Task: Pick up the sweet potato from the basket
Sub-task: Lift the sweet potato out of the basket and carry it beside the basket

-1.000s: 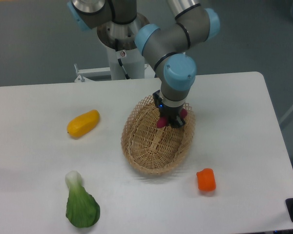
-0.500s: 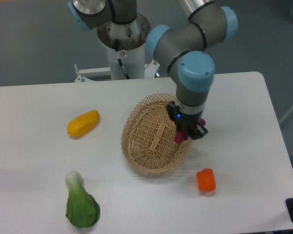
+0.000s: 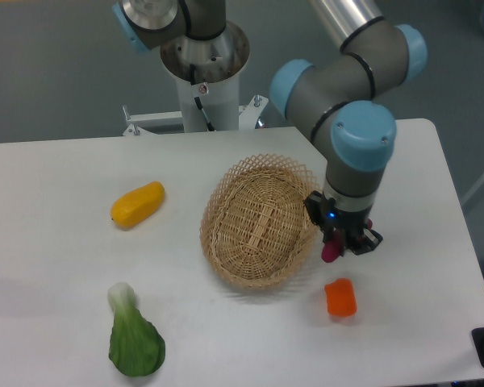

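Observation:
The tan wicker basket (image 3: 258,222) lies in the middle of the table with nothing inside it. My gripper (image 3: 344,244) hangs just off the basket's right rim, shut on the magenta sweet potato (image 3: 331,250). Only the reddish-purple ends of the sweet potato peek out on either side of the black fingers; the gripper body hides the remainder. It is held above the table, a little up and left of the orange chunk.
An orange pepper-like chunk (image 3: 340,297) lies right below the gripper. A yellow oblong vegetable (image 3: 137,204) sits left of the basket, and a green leafy vegetable (image 3: 134,338) lies at the front left. The robot's base (image 3: 203,72) stands behind the table.
The gripper has carried the sweet potato out of the basket, moving right and toward the front, from over the basket's far end to past its right rim.

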Robot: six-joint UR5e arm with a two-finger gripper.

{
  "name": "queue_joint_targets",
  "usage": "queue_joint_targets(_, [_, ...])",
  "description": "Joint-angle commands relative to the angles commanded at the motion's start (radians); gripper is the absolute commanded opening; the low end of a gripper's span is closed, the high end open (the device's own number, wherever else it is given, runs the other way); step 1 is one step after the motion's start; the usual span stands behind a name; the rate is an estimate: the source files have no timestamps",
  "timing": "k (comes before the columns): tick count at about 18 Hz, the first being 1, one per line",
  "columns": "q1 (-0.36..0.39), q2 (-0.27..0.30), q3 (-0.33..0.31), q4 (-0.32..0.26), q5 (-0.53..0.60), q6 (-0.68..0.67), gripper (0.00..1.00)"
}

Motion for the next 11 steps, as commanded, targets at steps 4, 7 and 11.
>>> queue_joint_targets(4, [0.014, -0.023, 0.035, -0.017, 0.000, 0.012, 0.16])
queue_joint_targets(7, [0.015, -0.031, 0.045, -0.017, 0.002, 0.025, 0.16])
queue_joint_targets(11, [0.018, -0.037, 0.046, -0.015, 0.006, 0.025, 0.16])
